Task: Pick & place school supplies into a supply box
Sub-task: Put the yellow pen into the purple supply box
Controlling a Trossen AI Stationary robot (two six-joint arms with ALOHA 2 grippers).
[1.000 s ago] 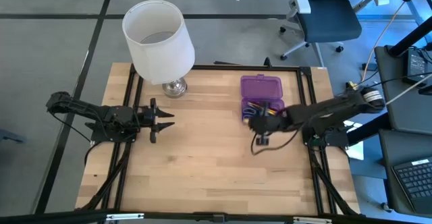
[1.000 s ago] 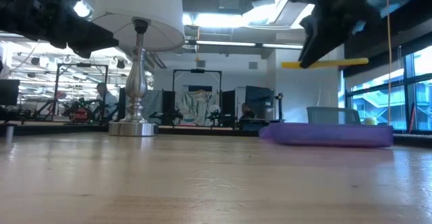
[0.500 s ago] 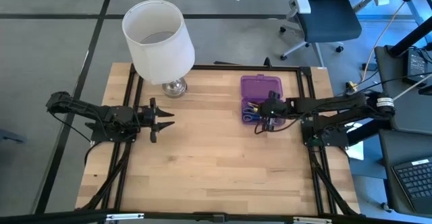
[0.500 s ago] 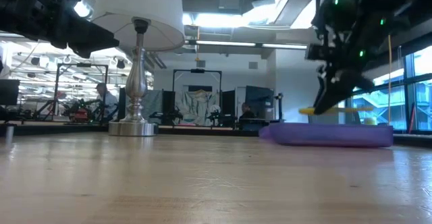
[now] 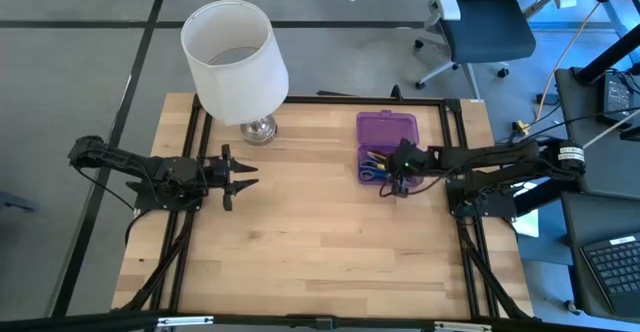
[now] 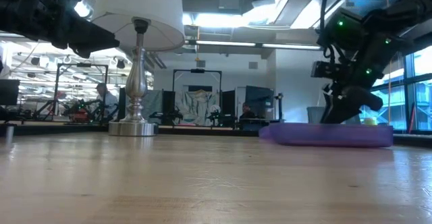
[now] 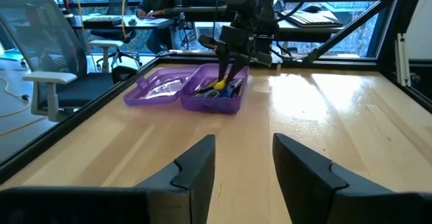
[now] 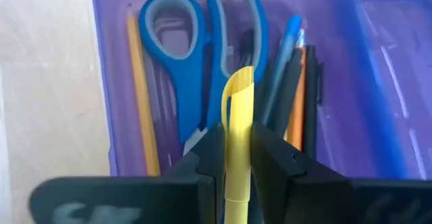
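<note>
Near the desk's far right edge, the right gripper (image 8: 237,158) pinches a yellow plastic highlighter-like pen (image 8: 237,116), low over the open translucent purple plastic supply box (image 5: 387,130). Released crooked, it could perch on the blue-handled scissors (image 8: 196,55) and pens (image 8: 287,69) already inside and block the lid. The left gripper (image 5: 238,177), fingers parted and empty, waits near the left edge.

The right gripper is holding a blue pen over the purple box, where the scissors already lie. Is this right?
Not quite. The right gripper holds a yellow pen, not a blue pen, as the right wrist view shows. It is over the purple box, where the scissors already lie.
</note>
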